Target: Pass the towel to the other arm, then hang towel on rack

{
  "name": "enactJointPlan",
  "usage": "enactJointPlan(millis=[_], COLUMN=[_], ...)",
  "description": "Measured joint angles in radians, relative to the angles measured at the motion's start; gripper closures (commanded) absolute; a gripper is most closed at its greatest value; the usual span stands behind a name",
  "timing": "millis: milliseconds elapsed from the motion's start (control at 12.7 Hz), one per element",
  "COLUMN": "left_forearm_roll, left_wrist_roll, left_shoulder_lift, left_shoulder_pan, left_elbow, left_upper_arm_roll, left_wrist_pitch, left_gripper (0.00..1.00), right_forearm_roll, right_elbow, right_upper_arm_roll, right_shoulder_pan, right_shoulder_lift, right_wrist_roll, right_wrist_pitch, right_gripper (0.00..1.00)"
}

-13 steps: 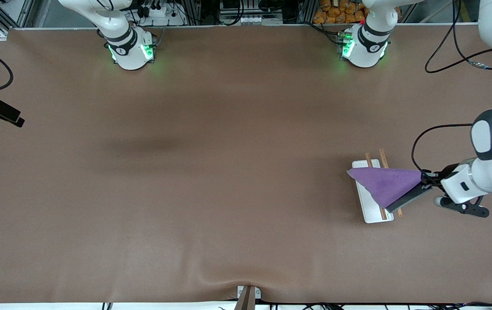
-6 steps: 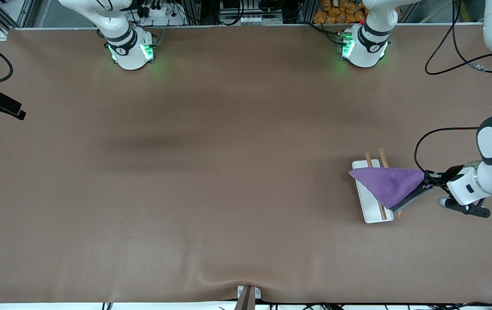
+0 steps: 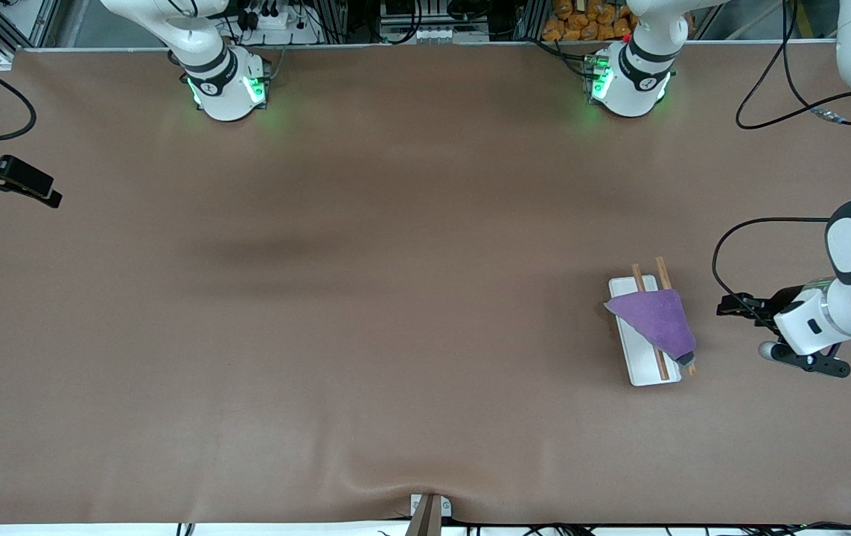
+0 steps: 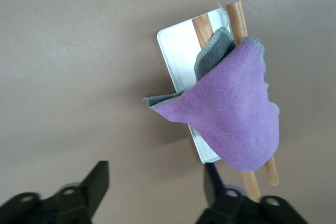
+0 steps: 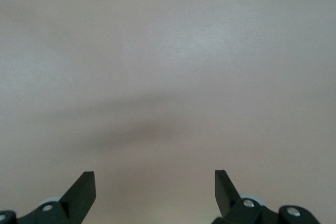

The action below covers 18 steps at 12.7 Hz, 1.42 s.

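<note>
Towel draped over the rack, both grippers spread and empty.

The purple towel [image 3: 656, 318] hangs on the rack [image 3: 644, 376], lower right of the front view, rods running top-to-bottom; left gripper [image 3: 729, 305] beside it, right gripper [image 3: 44, 195] waits at the frame's upper-left edge.

The towel [image 3: 656, 320] covers the middle of the rack [image 3: 637, 357] and its rods. The right gripper [image 3: 23, 186] sits at the frame's edge, its arm cut off.
</note>
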Motion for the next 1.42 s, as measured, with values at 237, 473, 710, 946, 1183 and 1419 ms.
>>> enactJointPlan(millis=[237,473,710,946,1183,1419], left_forearm_roll=[0.0,0.0,0.011,0.024,0.024,0.02], left_wrist_roll=[-0.068,-0.31,-0.398,-0.397,-0.397,-0.398], left_shoulder_lift=[-0.064,-0.179,-0.248,-0.262,-0.31,-0.394], left_shoulder_pan=[-0.005,-0.053,-0.082,-0.065,-0.066,-0.078], left_elbow=[0.024,0.034,0.045,0.097,0.106,0.07], left_upper_arm_roll=[-0.01,-0.033,-0.039,-0.032,-0.034,-0.039], left_wrist_pitch=[-0.083,-0.17,-0.2,-0.267,-0.329,-0.361], left_gripper=[0.0,0.0,0.0,0.0,0.0,0.0], right_forearm_roll=[0.0,0.0,0.0,0.0,0.0,0.0], right_elbow=[0.0,0.001,0.001,0.001,0.001,0.001], right_upper_arm_roll=[0.0,-0.001,-0.001,-0.002,-0.002,-0.003], right_shoulder_pan=[0.0,0.0,0.0,0.0,0.0,-0.001], right_shoulder_lift=[0.0,0.0,0.0,0.0,0.001,0.001], right_wrist_roll=[0.0,0.0,0.0,0.0,0.0,0.0], right_wrist_pitch=[0.001,0.002,0.002,0.002,0.002,0.002], right_gripper=[0.0,0.0,0.0,0.0,0.0,0.0])
